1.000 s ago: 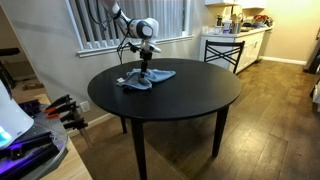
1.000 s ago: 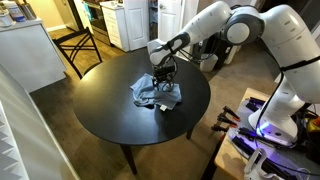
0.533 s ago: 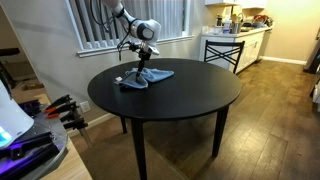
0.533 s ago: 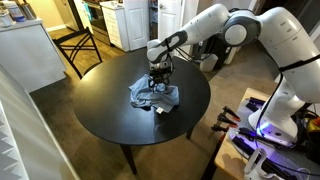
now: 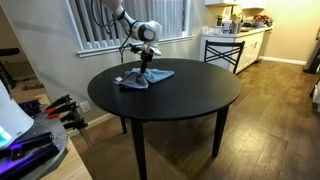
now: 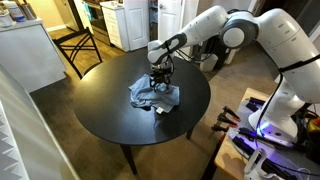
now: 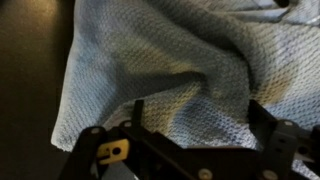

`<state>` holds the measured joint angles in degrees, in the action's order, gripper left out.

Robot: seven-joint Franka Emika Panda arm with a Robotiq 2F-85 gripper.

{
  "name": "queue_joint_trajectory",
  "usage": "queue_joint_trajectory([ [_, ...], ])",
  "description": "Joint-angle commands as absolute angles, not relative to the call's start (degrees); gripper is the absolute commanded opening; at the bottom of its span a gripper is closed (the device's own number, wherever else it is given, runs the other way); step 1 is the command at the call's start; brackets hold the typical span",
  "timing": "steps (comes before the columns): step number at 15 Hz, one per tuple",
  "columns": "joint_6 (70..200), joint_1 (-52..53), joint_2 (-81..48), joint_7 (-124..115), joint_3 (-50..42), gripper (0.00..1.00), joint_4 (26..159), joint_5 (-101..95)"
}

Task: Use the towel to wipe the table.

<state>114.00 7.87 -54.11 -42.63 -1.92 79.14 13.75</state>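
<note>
Towel: blue-grey towel [image 5: 150,79] [image 6: 153,96] lies crumpled on the round dark table [image 5: 185,100] [image 6: 105,110], towards one edge.
Gripper: gripper [image 5: 144,71] [image 6: 158,82] points down, tips in the cloth.
Jaws: in the wrist view the fingers [image 7: 137,112] stand apart with cloth bunched between them; they do not grip it.

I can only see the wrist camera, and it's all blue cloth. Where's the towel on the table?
Observer: In an exterior view, the towel lies crumpled near the round black table's edge, on the side by the window blinds.
Kid: Does it cover much of the table?
Observer: No, just a small patch. In both exterior views most of the dark top is bare.
Kid: Where's the pincer?
Observer: The pincer points down onto the towel, near its middle.
</note>
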Motion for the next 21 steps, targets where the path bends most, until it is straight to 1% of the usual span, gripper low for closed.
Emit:
queue_joint_trajectory([
  [1,114.3,9.79,-56.4,-46.34,-4.33,1.0,76.69,9.83],
  [5,113.89,9.9,-57.71,-45.9,-4.31,1.0,75.07,8.08],
  [6,113.95,9.79,-57.88,-45.26,-4.11,0.75,74.85,7.79],
  [7,114.22,9.79,-57.96,-45.13,-4.11,0.73,74.7,7.53],
  [8,114.29,9.71,-58.03,-45.15,-4.03,0.67,74.48,7.44],
  [9,114.29,9.68,-58.0,-45.11,-3.92,0.59,74.29,7.47],
  [18,114.58,9.2,-57.61,-45.09,-3.75,0.01,74.22,8.02],
  [21,115.08,8.56,-56.68,-44.94,-4.04,0.0,74.58,8.13],
])
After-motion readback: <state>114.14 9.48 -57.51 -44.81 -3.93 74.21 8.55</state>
